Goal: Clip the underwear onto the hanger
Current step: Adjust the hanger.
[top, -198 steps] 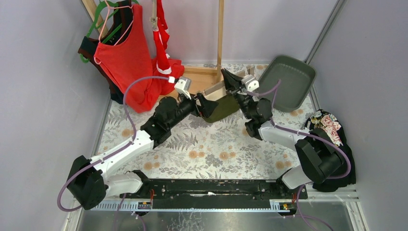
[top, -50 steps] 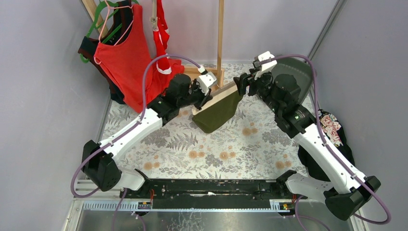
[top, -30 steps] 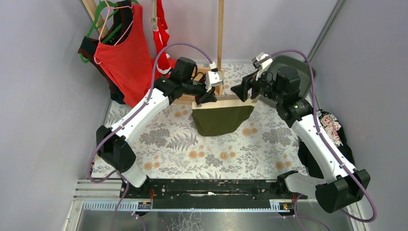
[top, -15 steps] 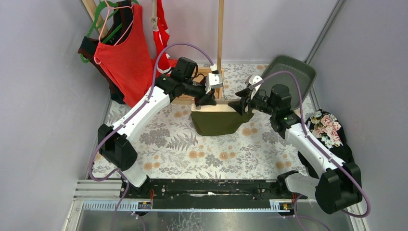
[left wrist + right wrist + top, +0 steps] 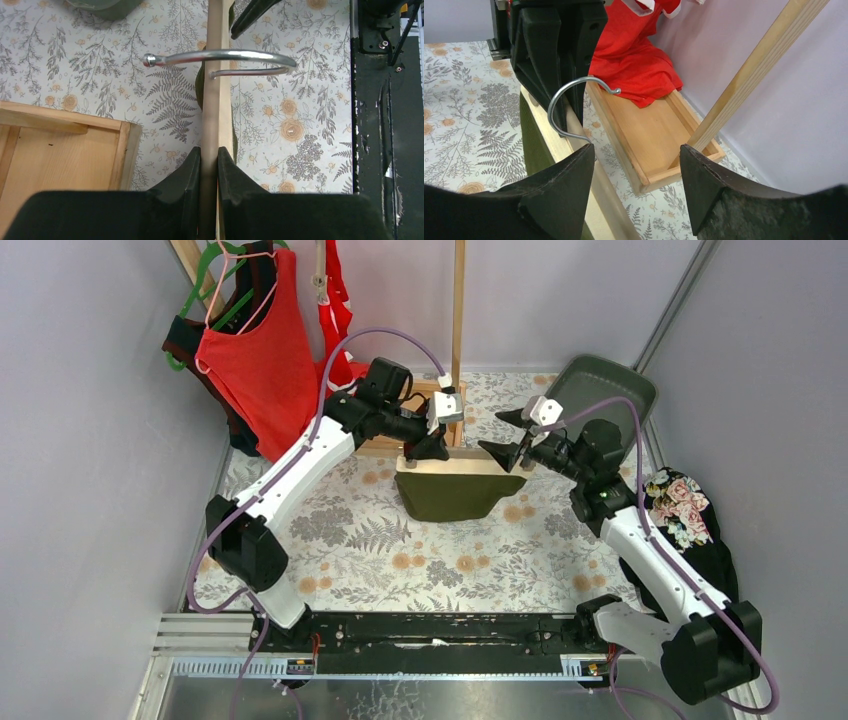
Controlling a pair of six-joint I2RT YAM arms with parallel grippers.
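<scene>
We see our right gripper spread wide | left gripper clamped on the wooden hanger beside its metal hook | olive briefs hang under the bar | red cloth spills into the wooden tray

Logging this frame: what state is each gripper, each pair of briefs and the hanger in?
left gripper: shut on the hanger bar.
right gripper: open, beside the hanger's end, holding nothing.
hanger: held up by the left gripper alone.
olive briefs: hanging from the hanger.
red briefs: hanging up at the back.
</scene>
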